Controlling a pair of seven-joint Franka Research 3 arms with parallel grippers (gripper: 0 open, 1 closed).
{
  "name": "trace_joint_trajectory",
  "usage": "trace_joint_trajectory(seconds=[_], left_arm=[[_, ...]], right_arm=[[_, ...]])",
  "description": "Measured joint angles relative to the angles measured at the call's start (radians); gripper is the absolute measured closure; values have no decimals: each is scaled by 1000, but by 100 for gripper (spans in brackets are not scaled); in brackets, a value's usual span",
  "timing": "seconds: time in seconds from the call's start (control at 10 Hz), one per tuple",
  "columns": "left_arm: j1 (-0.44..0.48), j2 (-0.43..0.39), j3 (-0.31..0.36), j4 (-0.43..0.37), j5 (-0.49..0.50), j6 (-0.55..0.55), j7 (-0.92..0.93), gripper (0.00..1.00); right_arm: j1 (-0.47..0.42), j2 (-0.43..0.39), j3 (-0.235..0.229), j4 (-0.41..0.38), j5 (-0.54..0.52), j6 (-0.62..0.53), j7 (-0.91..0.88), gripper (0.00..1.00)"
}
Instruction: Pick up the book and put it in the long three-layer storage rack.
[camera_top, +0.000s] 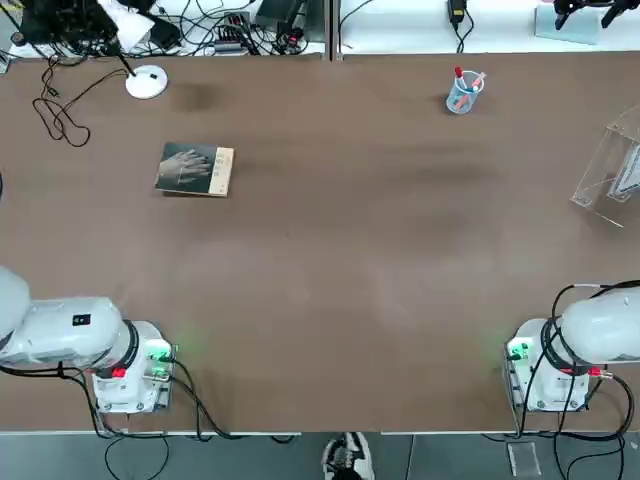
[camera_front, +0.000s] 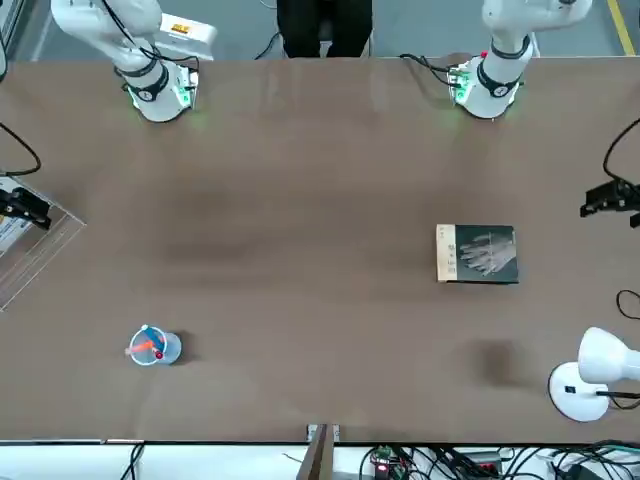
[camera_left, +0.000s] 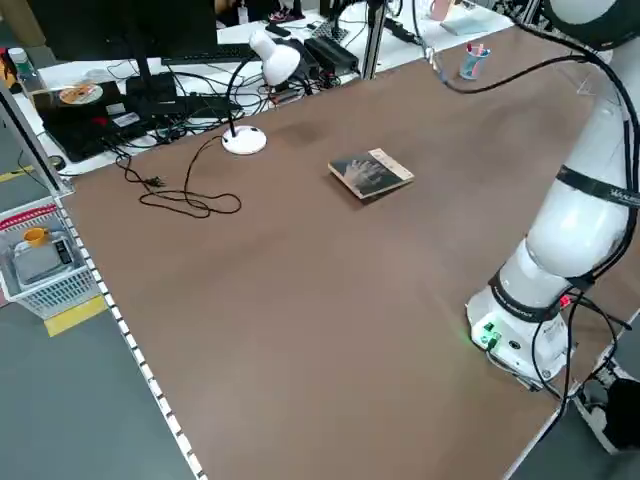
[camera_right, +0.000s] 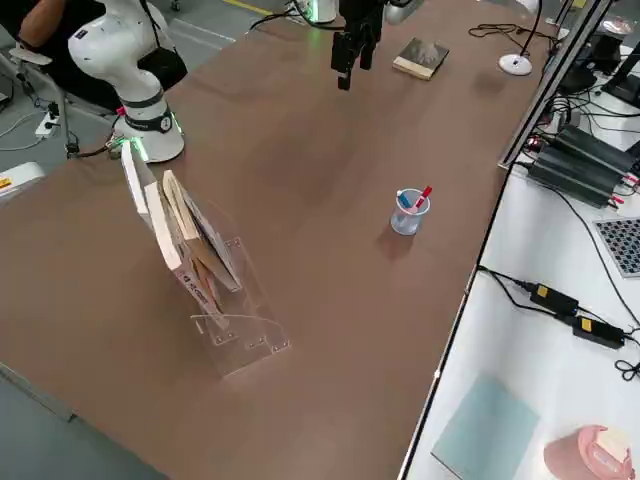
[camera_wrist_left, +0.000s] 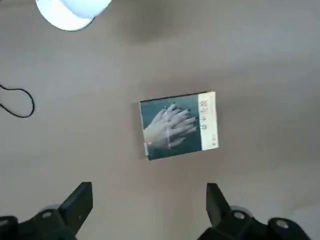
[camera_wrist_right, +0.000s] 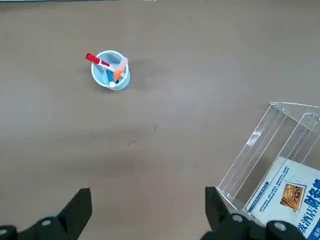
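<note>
Left gripper (camera_wrist_left: 150, 192): black, two-finger, fully open, nothing held. It is held in the air on the left side of the table, near the book but not touching it.

Right gripper (camera_wrist_right: 148, 196): black, two-finger, also fully open and empty. It is held above the table on the right side, near the rack.

Book (camera_top: 194, 169): thin, rectangular, dark grey-green cover with pale hands pictured, cream strip along one short edge. Laid flat on the brown tabletop (camera_top: 350, 300), left of centre, cover up, strip edge turned toward the robot's right. Not gripped, not in the rack.

Rack (camera_right: 250, 335): clear acrylic, slanted dividers, set at the table's right side. Several books (camera_right: 172, 232) with white and brown edges are already stood in it, leaning. Which layers are filled can't be told.

Pen cup (camera_right: 409, 214): small, pale blue, translucent, upright on the far right part of the table, apart from the rack. Red, blue and orange pens are held in it.

White desk lamp (camera_front: 575, 391): round base, placed at the far left, beyond the book. Black cable (camera_left: 190, 200) is looped beside it.
</note>
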Motion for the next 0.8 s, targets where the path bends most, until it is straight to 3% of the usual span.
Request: trace_joint_trajectory(seconds=[0.2, 0.5, 0.8], left_arm=[[27, 4, 1, -44, -6, 2, 125, 0], [122, 17, 3, -128, -159, 46, 194, 0], [202, 76, 5, -182, -233, 99, 294, 0]], right_arm=[[0, 0, 0, 0, 0, 1, 0, 0], [0, 0, 0, 0, 0, 0, 0, 0], [0, 0, 0, 0, 0, 0, 0, 0]])
